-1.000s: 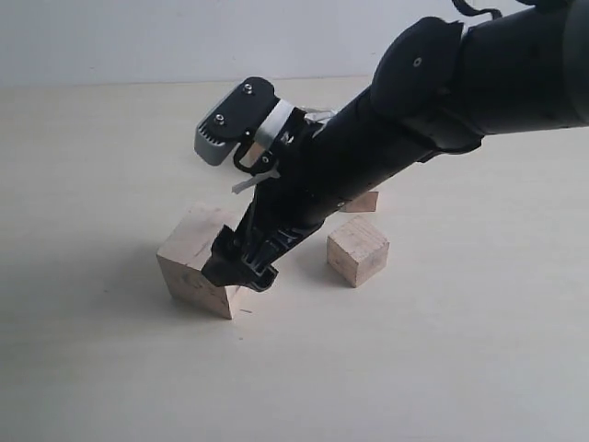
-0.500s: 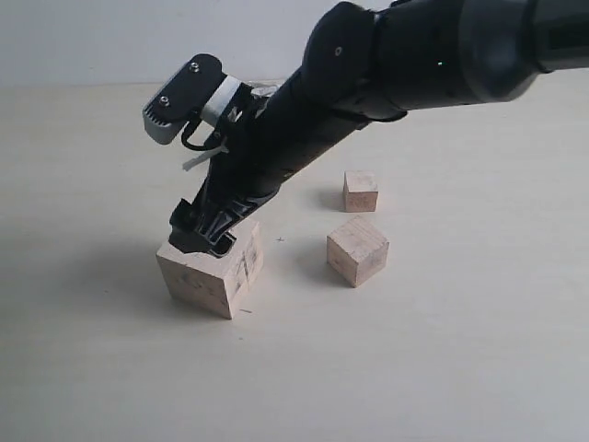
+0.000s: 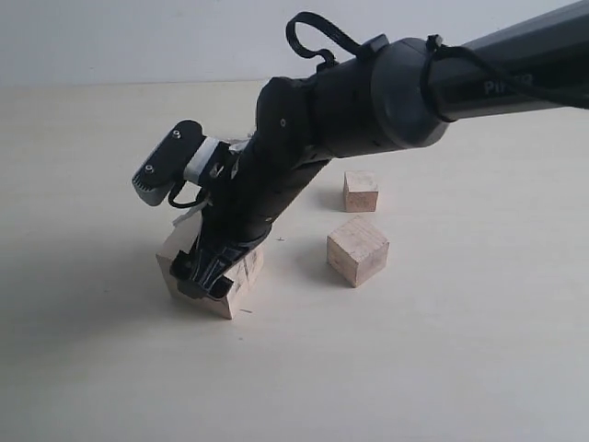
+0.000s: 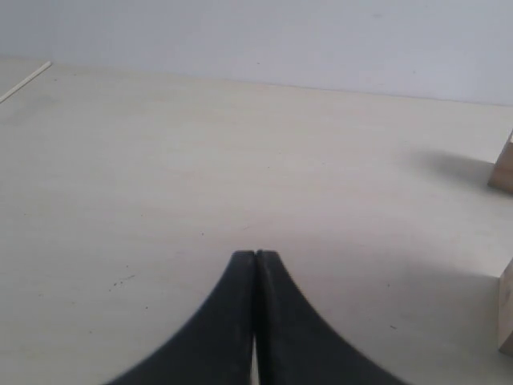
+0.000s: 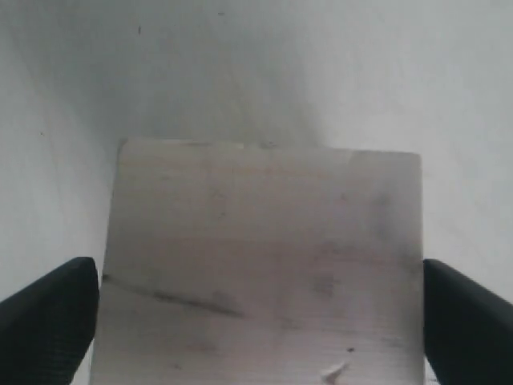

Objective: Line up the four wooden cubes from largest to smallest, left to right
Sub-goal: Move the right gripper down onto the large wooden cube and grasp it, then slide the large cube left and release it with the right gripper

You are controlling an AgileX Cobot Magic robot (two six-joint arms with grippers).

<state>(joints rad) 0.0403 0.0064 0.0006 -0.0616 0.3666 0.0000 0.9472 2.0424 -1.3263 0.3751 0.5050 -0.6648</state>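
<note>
The largest wooden cube point(image 3: 248, 269), marked with dark scuffs, sits at the left of the table. My right gripper point(image 3: 204, 276) has reached across and is down over it. In the right wrist view the cube point(image 5: 264, 200) fills the gap of the open gripper point(image 5: 260, 277), with a black fingertip point(image 5: 56, 309) close beside each side face. A mid-sized cube point(image 3: 357, 249) and a smaller cube point(image 3: 360, 191) stand to the right. The smallest cube is hidden. My left gripper point(image 4: 256, 255) is shut and empty, well above bare table.
Edges of two cubes point(image 4: 503, 164) point(image 4: 506, 309) show at the border of the left wrist view. The right arm point(image 3: 368, 101) stretches over the middle of the pale table point(image 3: 442, 368). A light wall stands behind.
The right arm swung left and then dropped, so its gripper went from beside the largest cube to down around it. The cubes have stayed where they were.
</note>
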